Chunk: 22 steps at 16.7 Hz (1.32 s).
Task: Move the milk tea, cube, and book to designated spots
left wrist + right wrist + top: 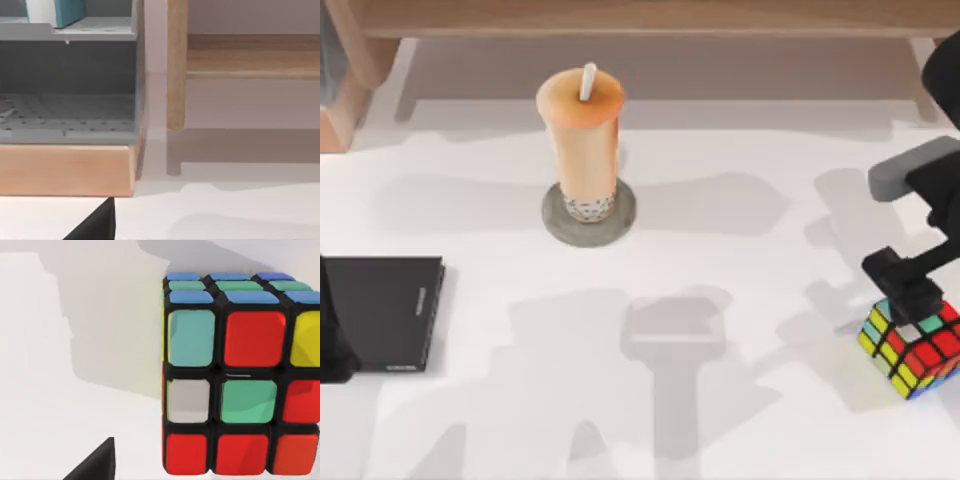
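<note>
The milk tea (581, 148) stands upright on the round grey disc (588, 217), at about eleven o'clock from the middle of the white desk (740, 330), its white straw (587, 82) poking from the lid. The cube (912, 347) rests on the desk at roughly four o'clock, near the right edge; the right wrist view shows its red, green, white, yellow and blue stickers (240, 390) up close. The right end effector (910, 298) sits right above the cube's top, and I cannot tell whether its fingers are apart or together. The flat black slab (388, 310) lies at nine o'clock, by the left edge. The left wrist view shows a grey shelf unit (70, 90) with a blue-covered book (55, 12) on its upper level.
</note>
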Available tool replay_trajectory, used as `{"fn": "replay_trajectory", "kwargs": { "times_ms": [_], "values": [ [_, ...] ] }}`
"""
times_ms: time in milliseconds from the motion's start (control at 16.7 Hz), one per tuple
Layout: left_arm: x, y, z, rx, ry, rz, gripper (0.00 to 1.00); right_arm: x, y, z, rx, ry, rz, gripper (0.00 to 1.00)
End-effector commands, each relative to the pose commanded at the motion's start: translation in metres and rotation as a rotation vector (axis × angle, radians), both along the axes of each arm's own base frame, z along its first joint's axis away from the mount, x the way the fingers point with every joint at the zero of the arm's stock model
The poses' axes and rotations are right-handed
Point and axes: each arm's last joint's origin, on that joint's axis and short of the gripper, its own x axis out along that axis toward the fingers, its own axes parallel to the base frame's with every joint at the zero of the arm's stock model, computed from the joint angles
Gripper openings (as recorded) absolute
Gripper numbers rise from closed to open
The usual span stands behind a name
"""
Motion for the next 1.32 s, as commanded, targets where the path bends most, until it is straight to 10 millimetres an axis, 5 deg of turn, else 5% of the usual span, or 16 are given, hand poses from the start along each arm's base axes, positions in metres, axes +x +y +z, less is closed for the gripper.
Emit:
{"fn": "replay_trajectory", "kwargs": {
  "times_ms": [480,780,1320],
  "values": [
    [0.000,0.000,0.000,0.000,0.000,0.000,1.00,0.000,-0.001,-0.052,0.001,0.000,-0.002,1.00],
    [0.000,0.000,0.000,0.000,0.000,0.000,1.00,-0.001,-0.001,-0.059,0.001,0.001,-0.002,1.00],
    [0.000,0.000,0.000,0.000,0.000,0.000,1.00,-0.001,-0.001,-0.059,0.001,0.001,-0.002,0.32]
  ]
}}
